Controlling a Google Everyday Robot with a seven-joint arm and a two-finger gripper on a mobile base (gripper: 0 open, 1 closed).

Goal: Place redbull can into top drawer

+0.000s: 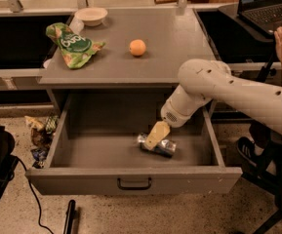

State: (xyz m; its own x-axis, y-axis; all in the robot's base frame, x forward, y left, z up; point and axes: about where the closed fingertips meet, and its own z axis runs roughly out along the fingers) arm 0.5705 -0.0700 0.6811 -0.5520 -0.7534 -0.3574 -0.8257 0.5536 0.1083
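Redbull can (pixel 165 148) lies on its side on the floor of the open top drawer (pixel 130 177), right of centre. On the cabinet top I log, from the left, a green snack bag (pixel 74 45), a white bowl (pixel 91 16) and an orange ball (pixel 137 47). The gripper (pixel 154 139) sits down on the can, arm (pixel 238 89) reaching in from the right; I cannot tell whether it grips.

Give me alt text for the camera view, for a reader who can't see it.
A white robot arm reaches down into the open top drawer, its gripper right at the redbull can lying on its side on the drawer floor. On the grey cabinet top above sit an orange ball, a green snack bag and a pale bowl.
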